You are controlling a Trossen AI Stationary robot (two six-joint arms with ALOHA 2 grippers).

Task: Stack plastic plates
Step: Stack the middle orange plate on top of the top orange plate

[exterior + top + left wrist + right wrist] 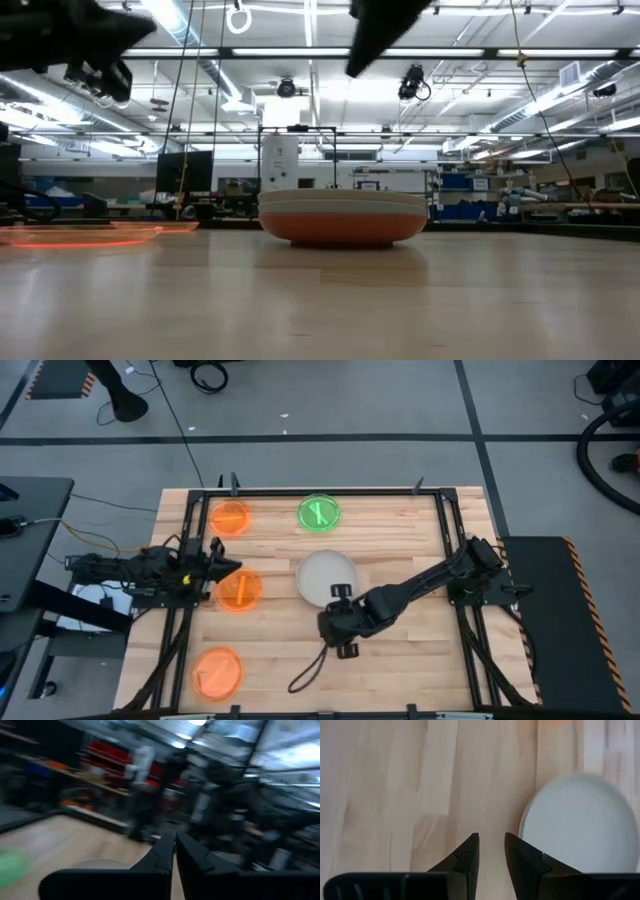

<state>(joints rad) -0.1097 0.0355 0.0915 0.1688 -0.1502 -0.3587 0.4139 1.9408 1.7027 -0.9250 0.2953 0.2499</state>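
A stack of large plates [327, 578] stands mid-table, pale on top; in the low view the stack [343, 215] shows a red-orange bottom. Small translucent plates lie flat on the wood: green [319, 513] and orange [230, 518] at the far side, orange [240, 590] at the left, orange [217, 672] near the front edge. My right gripper [491, 847] hovers open over bare wood just nearer than the stack [580, 822], holding nothing. My left gripper [175, 851] is shut and empty, raised at the table's left beside the left orange plate.
A black metal frame [445, 540] runs along the table's left, right and far sides. A dark cable [310, 670] hangs from the right arm toward the front edge. Bare wood lies between the stack and the right rail.
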